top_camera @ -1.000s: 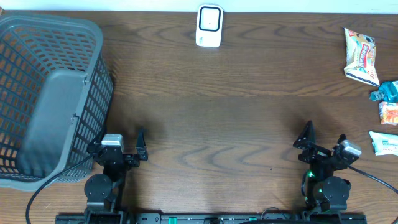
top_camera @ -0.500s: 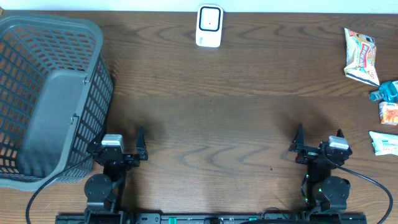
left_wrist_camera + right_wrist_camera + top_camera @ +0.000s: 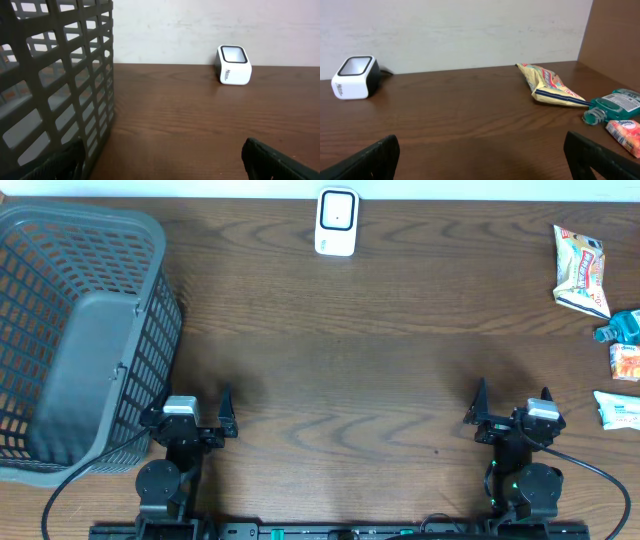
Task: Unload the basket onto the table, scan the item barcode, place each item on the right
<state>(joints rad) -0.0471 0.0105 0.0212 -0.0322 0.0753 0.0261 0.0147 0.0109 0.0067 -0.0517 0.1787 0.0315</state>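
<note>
The white barcode scanner (image 3: 337,222) stands at the table's far edge, also in the left wrist view (image 3: 233,66) and the right wrist view (image 3: 355,76). Along the right edge lie a yellow snack bag (image 3: 581,270) (image 3: 550,86), a teal bottle (image 3: 622,326) (image 3: 615,105), an orange packet (image 3: 626,362) (image 3: 626,132) and a white packet (image 3: 618,409). My left gripper (image 3: 187,405) (image 3: 162,160) rests open near the front edge, beside the basket, with nothing in it. My right gripper (image 3: 513,392) (image 3: 482,157) is open too, holding nothing, left of the items.
A large grey mesh basket (image 3: 80,330) takes up the left side and fills the left of the left wrist view (image 3: 55,85). A brown side wall (image 3: 615,35) rises at the right behind the items.
The right gripper swung from pointing toward the far right to pointing straight ahead, then stopped. The left arm and all the items have stayed put.
</note>
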